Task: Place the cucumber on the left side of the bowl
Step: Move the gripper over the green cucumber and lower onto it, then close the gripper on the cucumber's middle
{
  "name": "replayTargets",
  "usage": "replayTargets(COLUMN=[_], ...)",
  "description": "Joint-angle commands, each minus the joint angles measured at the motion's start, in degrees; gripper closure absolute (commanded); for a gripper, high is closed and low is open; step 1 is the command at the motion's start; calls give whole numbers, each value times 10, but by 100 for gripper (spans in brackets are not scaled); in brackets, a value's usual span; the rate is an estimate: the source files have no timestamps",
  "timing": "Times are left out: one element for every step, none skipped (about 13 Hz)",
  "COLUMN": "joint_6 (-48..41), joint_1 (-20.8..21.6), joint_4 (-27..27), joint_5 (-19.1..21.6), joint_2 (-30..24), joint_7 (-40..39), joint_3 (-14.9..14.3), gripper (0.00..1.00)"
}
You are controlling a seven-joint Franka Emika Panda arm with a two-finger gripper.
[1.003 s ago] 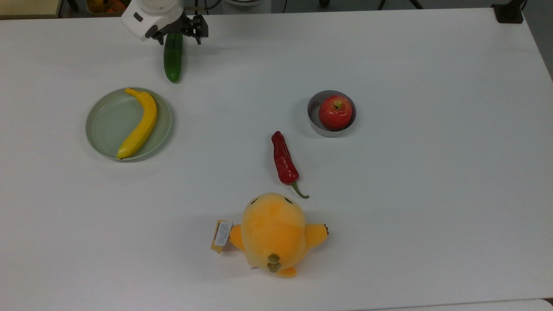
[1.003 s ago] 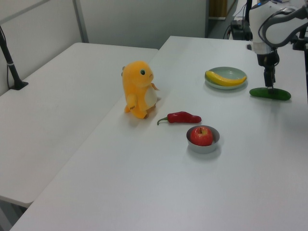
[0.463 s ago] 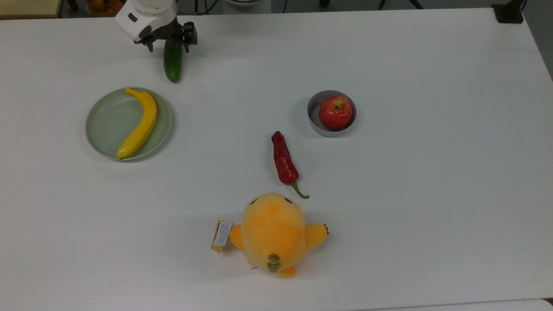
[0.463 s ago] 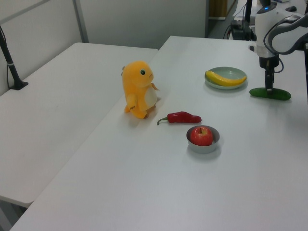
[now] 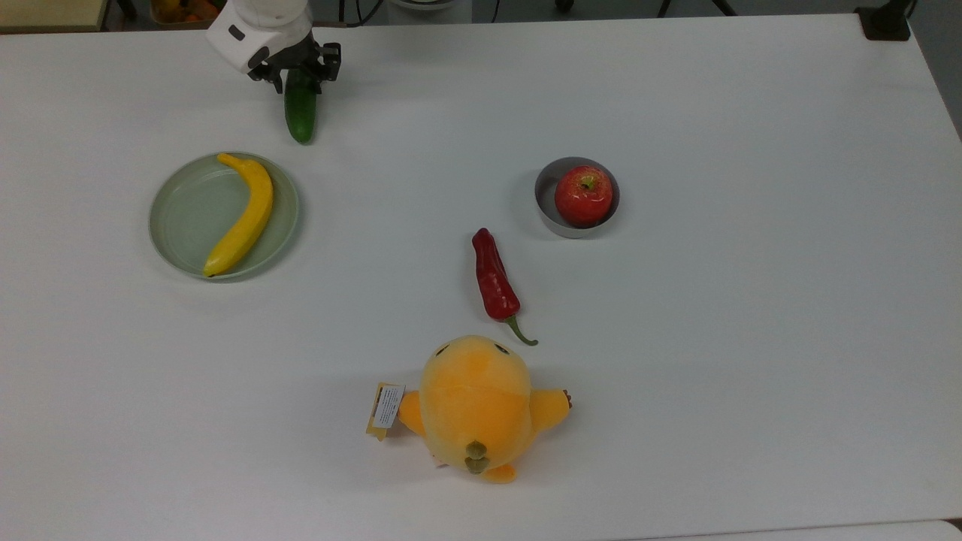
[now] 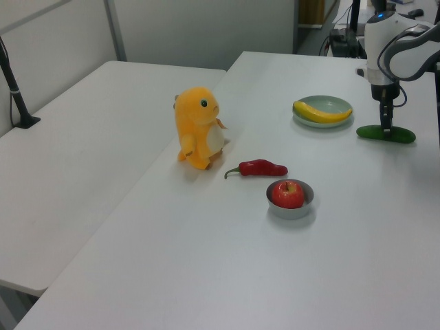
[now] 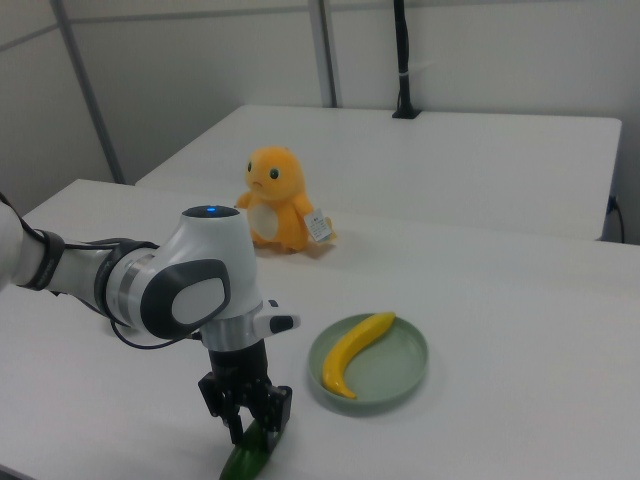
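Pincer [image 5: 301, 75] hides cucumber's [image 5: 301, 113] far end on table [image 5: 676, 338].

Your gripper [image 6: 386, 130] is down on the cucumber [image 6: 386, 134].
The cucumber lies flat on the white table [image 6: 206, 247], just beside the plate [image 6: 323, 110] and well apart from the bowl [image 6: 290, 201].

dark green cucumber [image 5: 301, 113] lies flat on the table, well apart from the small grey bowl [image 5: 549, 195].

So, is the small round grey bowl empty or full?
Full: the small round grey bowl holds one red apple, which takes most of its space.
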Motion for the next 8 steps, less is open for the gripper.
replayTargets(joint_6=[19, 19, 18, 17, 12, 9, 8, -4], joint_1=[-4, -4, -4, -4, -4, 0, 2, 3], joint_4=[-20, -20, -20, -20, -18, -15, -13, -1], joint_5=[-9, -9, -9, -9, -9, -8, -5, -2], joint_2=[-11, -12, -12, -13, -15, -18, -25, -24], joint_7=[-5, -5, -4, -4, -4, 2, 4, 5], joint_3=[5, 5, 5, 5, 5, 6, 12, 18], gripper=[82, 96, 100, 100, 100, 100, 100, 100])
